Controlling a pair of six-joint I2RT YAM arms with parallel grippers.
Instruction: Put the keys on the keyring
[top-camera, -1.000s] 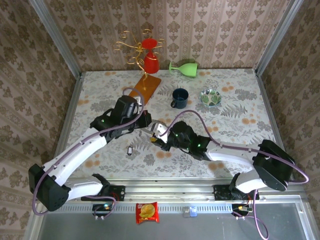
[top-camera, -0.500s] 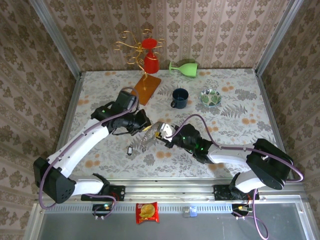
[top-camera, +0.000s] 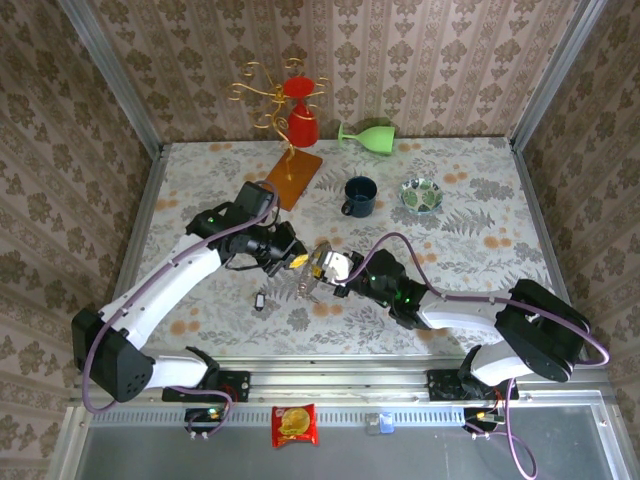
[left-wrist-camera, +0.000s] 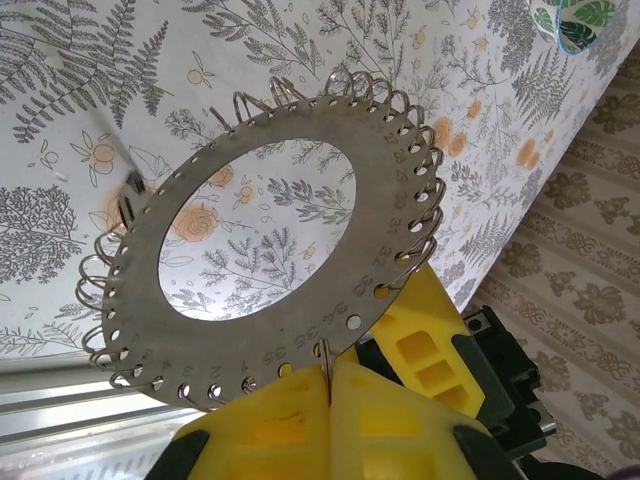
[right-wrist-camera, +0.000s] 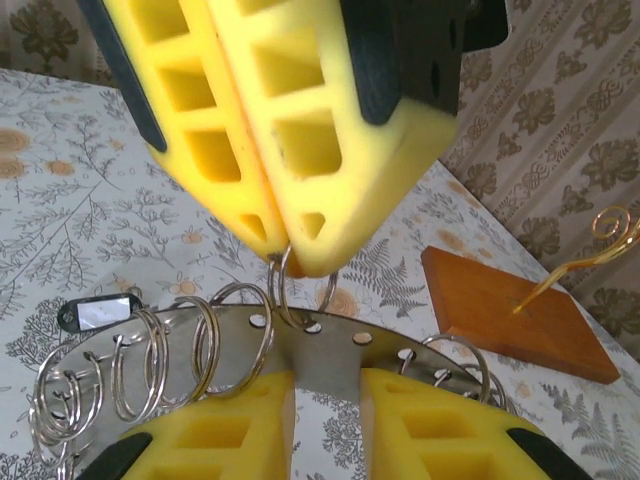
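Nearest to us, a small black key tag with a white label lies flat on the floral-patterned surface (top-camera: 200, 180). It sits left of the spot where the arms meet, apart from both of them.

Just beyond it, the large flat grey perforated metal keyring (left-wrist-camera: 395, 190) is held tilted above the surface between the two arms. The right gripper (right-wrist-camera: 325, 395) has its jaws a little apart at the rim of the flat plate. The left gripper (left-wrist-camera: 328, 372) has its jaws closed on a small wire loop (right-wrist-camera: 281, 275) on the same stretch of rim, so the two sets of yellow pads almost touch. As far as we can tell, the loops carry no key tag.

We judge the step in hand to be settling the keyring so that one arm can fetch the key tag. To do it well:
- Let the right grip alone bear the plate, firm and square.
- Ease the left jaws off the loop gently so nothing swings.
- Keep the chosen loop turned to the left.
- Take the key tag so that its eye stays clear of the pads.

Farther off, a dark blue mug (top-camera: 359, 196) and a small patterned bowl (top-camera: 421, 194) stand well clear of the work.
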